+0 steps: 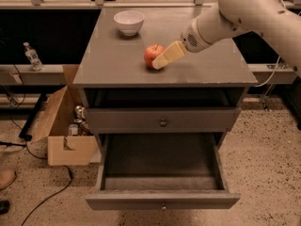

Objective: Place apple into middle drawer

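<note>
The red apple (150, 54) sits on the grey cabinet top (113, 65), near the middle toward the front. My gripper (161, 61) comes in from the right on the white arm and reaches down to the apple's right side, touching or nearly touching it. The middle drawer (162, 199) is pulled fully open below, with low sides, a dark empty bottom and a small knob on its front.
A white bowl (129, 21) stands at the back left of the cabinet top. A closed drawer front with a round metal knob (163, 123) sits above the open drawer. A cardboard box (66, 131) and cables lie on the floor at left.
</note>
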